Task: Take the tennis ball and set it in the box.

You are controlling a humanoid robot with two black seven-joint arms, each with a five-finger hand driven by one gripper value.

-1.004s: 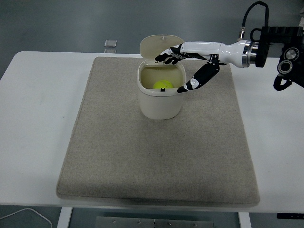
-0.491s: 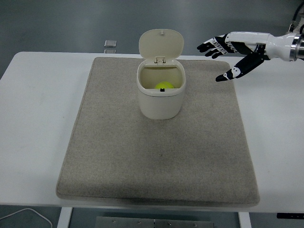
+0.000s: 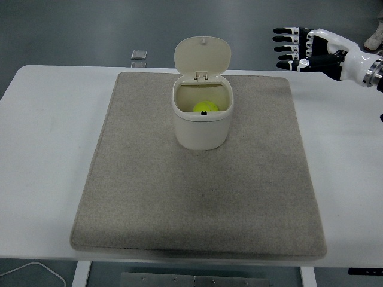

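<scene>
Cable [image 3: 30,270]: a white loop at the bottom left corner, below the bench's near edge.
Bench [image 3: 42,167]: white, carrying a large grey mat.
Mat [image 3: 197,197]: rectangular, lying flat, covering most of the bench's middle.
Box [image 3: 202,122]: a cream, rounded container standing upright on the far half of the mat.
Lid [image 3: 203,55]: hinged at the box's far rim, tipped up and back, leaving the top open.
Tennis ball [image 3: 205,107]: yellow-green, lying inside the box, low against its far wall.
Small object [image 3: 139,55]: flat and grey, just beyond the bench's far edge, near the mat's far left corner.
Right hand [image 3: 299,46]: released, fingers spread and pointing left, holding nothing, raised above the bench's far right, well apart from the box.
</scene>
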